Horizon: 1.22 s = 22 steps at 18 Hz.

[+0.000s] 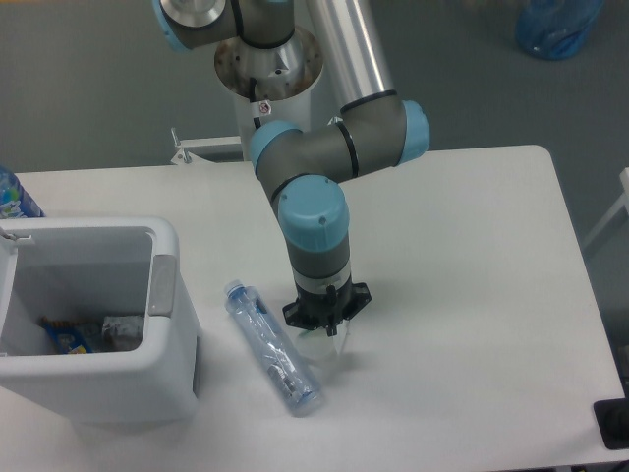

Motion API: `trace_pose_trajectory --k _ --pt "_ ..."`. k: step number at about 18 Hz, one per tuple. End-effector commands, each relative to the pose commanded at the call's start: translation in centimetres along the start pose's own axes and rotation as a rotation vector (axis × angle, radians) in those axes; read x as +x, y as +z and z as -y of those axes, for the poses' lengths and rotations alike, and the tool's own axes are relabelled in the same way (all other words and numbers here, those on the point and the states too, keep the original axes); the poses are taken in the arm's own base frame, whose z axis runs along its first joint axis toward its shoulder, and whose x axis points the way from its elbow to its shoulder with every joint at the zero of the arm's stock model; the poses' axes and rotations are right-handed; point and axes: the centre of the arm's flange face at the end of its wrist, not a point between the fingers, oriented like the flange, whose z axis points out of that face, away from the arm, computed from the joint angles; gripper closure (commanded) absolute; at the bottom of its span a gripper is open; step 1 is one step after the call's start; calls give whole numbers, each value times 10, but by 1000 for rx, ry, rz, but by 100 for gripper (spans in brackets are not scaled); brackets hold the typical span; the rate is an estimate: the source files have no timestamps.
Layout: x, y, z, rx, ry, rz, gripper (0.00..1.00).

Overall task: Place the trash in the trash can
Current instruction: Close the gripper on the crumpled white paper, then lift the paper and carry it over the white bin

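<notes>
White tabletop is filling most of the view, with grey floor lying beyond its far edge.

Item, nearest: trash can, white and boxy with a thick rim and a grey panel on the side facing the bottle. It is sitting at the table's near left corner. Dark and blue scraps are lying in its bottom; what they are is too small to tell.

Item: clear bottle, long and slim, blue-tinted. It is lying flat just right of the trash can, cap end pointing away, base end toward the near edge.

Item: gripper, pointing straight down just right of the bottle's middle. Its fingers are hanging above the tabletop, by something pale and translucent, but whether they are parted or closed on anything I cannot tell; the wrist flange is hiding them.

Item: small translucent piece of trash. Not clearly showing; it looks to be the pale shape at the fingers.

Handling note, as judgement: the step in hand could be the grasp or the lift; which, I cannot tell. A firm hold, a rise well above the can's rim, then travel left and release over the open middle rather than the rim would suit.

Item, farther: robot arm, grey with light-blue joints, reaching in from its base beyond the can.

Item: blue-labelled bottle, partly showing behind the can.

Item, farthest: blue plastic bag, on the floor far right.
</notes>
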Motion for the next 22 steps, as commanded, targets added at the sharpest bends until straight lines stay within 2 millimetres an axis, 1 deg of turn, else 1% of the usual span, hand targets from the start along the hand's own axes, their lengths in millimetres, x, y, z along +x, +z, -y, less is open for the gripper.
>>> trace_pose_trajectory --k 1,2,3,5,7,9,11,12,13,14,15,17,18,21,22 --pt "-21 -29 10 53 -30 12 100" --pt "-29 -51 18 97 -47 3 100" --pt "-31 -65 25 130 -58 -26 100" --pt "-48 -90 36 189 -93 -89 100" --pt "-47 -109 42 233 -108 -174 100" --pt "-41 -127 47 269 -116 -242 100" --pt "-34 -140 52 289 -149 -317 100" --pt "-30 -152 51 304 -161 -350 100" --pt "-25 -164 48 318 -165 -376 100" --pt "-21 -171 46 324 -175 -400 100" --pt "-16 -175 45 322 -193 -424 100" --pt "-5 -190 40 329 -208 -472 100" --pt "4 -193 39 327 -199 -490 100" --pt "55 -200 30 310 -124 -537 100" --pt "66 -203 27 307 -107 -547 100"
